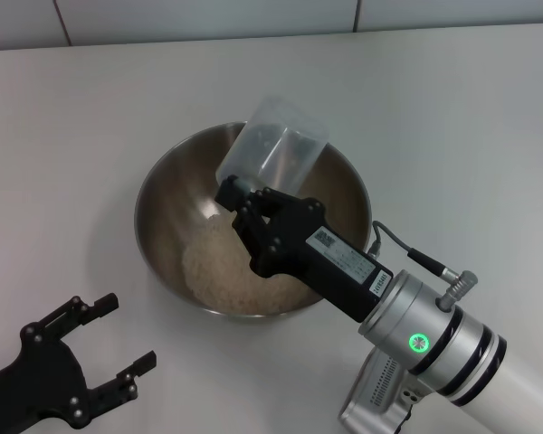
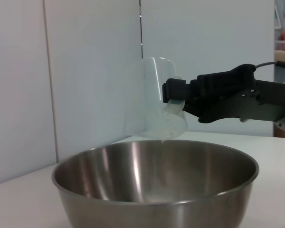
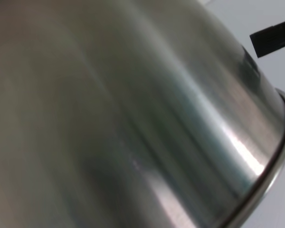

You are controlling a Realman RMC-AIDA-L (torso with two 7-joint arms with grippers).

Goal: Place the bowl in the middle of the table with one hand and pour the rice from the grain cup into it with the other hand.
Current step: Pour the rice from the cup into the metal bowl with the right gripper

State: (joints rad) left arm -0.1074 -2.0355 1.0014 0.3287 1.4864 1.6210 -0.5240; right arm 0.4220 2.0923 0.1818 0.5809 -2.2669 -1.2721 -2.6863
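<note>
Rice (image 1: 231, 271) lies in a loose pale heap on the floor of the steel bowl (image 1: 163, 194), which sits near the middle of the white counter (image 1: 72, 136). Above it, the right claw (image 1: 244, 212) is clenched on the clear grain cup (image 1: 273, 145), holding it tipped over the bowl so that its mouth faces down into the basin. From the left wrist view the cup (image 2: 156, 102) hangs just over the rim with its mouth lowest, a placement that keeps any falling grains inside the bowl (image 2: 154, 178). The cup looks nearly empty, with only a thin film of grains near its mouth, so the pour appears all but done. The left claw (image 1: 104, 339) rests low over the counter beside the bowl, apart from it, its prongs spread and gripping nothing, apparently because the bowl needs no more steadying. What seems to remain is righting the cup.
</note>
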